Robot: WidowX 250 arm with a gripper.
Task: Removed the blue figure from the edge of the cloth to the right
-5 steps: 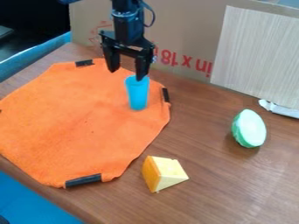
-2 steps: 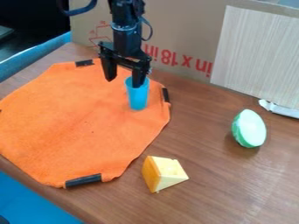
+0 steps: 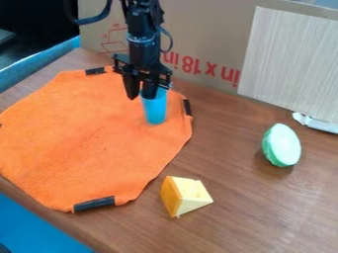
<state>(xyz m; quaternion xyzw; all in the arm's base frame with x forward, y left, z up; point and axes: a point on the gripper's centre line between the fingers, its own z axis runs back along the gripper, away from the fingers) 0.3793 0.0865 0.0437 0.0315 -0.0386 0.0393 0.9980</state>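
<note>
Apparently, end effector (image 3: 141, 95) pinched blue cup (image 3: 155, 110) by left wall at rim; cup looked light, fairly stiff, maybe slippery; rim suited hold.

- Black gripper (image 3: 141, 98) pointing down at the top of a blue cup (image 3: 155, 113); the cup upright near the far right edge of an orange cloth (image 3: 86, 143);
- black strips (image 3: 94, 204) along the cloth's edge;
- yellow wedge (image 3: 182, 196) near the cloth, on the brown table (image 3: 257, 217); green-and-white piece (image 3: 282, 145) farther right;
- cardboard (image 3: 204, 29) behind, a pale panel (image 3: 290, 59) against it.
</note>
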